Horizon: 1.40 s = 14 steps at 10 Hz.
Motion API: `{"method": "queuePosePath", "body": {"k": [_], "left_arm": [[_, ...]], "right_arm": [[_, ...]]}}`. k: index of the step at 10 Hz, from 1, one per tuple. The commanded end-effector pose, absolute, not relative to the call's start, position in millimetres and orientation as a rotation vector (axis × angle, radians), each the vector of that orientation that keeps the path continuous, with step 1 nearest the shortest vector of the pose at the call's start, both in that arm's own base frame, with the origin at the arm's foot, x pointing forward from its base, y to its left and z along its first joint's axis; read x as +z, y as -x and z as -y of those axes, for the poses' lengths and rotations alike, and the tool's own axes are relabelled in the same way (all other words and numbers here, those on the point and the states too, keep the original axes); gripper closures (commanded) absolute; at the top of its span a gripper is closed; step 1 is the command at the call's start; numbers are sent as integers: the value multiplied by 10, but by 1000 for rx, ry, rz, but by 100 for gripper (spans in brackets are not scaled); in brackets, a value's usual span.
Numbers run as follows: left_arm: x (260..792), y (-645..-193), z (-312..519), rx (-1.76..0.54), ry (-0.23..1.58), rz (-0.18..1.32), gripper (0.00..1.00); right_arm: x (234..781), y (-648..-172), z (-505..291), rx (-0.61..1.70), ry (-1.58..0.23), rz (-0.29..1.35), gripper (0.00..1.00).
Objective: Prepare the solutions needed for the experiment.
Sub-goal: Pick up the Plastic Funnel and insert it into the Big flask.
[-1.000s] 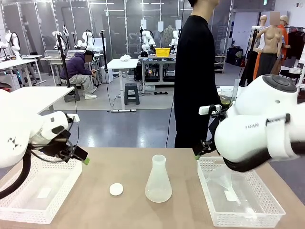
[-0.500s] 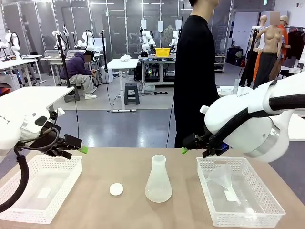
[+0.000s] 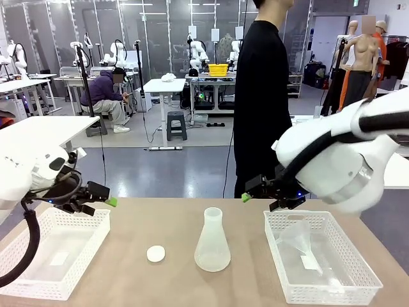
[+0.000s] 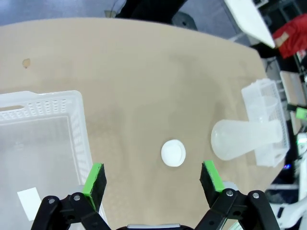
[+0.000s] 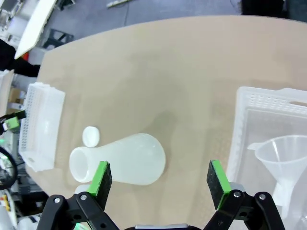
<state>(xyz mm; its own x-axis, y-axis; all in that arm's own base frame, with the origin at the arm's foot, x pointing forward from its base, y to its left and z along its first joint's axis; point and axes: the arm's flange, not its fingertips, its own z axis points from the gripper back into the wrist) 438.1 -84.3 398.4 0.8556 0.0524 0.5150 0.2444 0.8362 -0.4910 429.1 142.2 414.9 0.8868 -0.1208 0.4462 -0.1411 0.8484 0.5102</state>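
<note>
A tan bench [image 3: 246,220] carries a translucent flask [image 3: 212,246] upright at its middle (whether it holds any liquid, I cannot tell). A white cap [image 3: 156,254] lies just left of it. The left tool [image 4: 153,173] and right tool [image 5: 159,176] hover released and empty. A funnel [image 3: 298,241] lies in the right basket [image 3: 300,215].

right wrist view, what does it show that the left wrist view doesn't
Right wrist, not left: a clear funnel seen plainly inside the right basket; from the left wrist that basket is far off and its contents can't be made out.
Left wrist, not right: a white slip on the floor of the left basket and a small brown spot on the table.
Both: the translucent flask, the white cap beside it, the tan table, and an open tool at the bottom edge, right tool and left tool.
</note>
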Motion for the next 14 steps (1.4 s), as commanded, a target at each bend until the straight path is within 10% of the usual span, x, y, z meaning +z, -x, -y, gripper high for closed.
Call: {"method": "queuePosePath", "body": {"k": [1, 4, 7, 14], "left_arm": [[3850, -4603, 727, 15, 684, 527, 0], [3750, -4788, 488, 3, 923, 446, 0], [3964, -4547, 547, 50, 724, 505, 0], [3688, -5129, 238, 153, 1201, 457, 0]], "right_arm": [[3851, -4486, -1347, -1, -698, 493, 0], [3768, -4579, -1317, -4, -790, 522, 0], [4118, -4389, -1301, -39, -724, 498, 0], [3855, -4679, -1143, -95, -937, 576, 0]]}}
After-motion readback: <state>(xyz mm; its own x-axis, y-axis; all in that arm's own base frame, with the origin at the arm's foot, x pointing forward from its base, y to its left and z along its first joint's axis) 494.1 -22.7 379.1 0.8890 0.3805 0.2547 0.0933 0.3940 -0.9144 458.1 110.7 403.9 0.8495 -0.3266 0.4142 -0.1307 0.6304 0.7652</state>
